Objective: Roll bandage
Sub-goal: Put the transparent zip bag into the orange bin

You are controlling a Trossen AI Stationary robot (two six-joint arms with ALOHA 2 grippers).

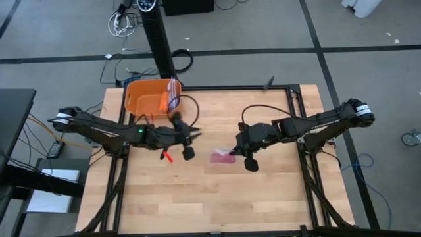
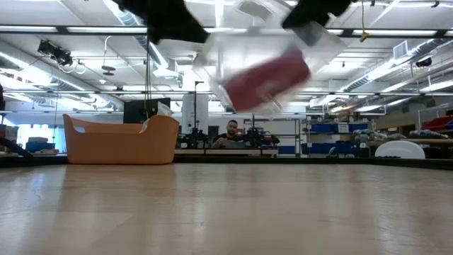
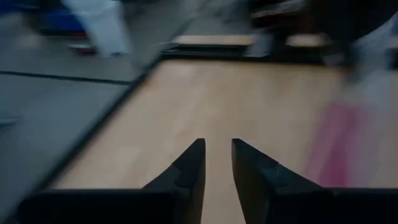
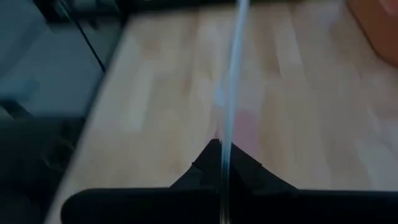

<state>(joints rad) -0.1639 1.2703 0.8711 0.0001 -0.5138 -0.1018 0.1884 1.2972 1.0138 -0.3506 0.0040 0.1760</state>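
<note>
Your right gripper [image 4: 222,163] clenched on clear bag [image 2: 265,67], lifted off table [image 1: 197,197]; bandage [image 2: 269,79] inside | left gripper [image 3: 217,163] released, at bag's 9 o'clock

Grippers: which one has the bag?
The right gripper: shut on the clear bag's edge, bandage inside, held above the table. The left gripper is open, nothing between its fingers.

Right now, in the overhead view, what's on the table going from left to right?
Orange tub → left gripper → pink bandage in its clear bag → right gripper, shut on the bag's edge.
</note>
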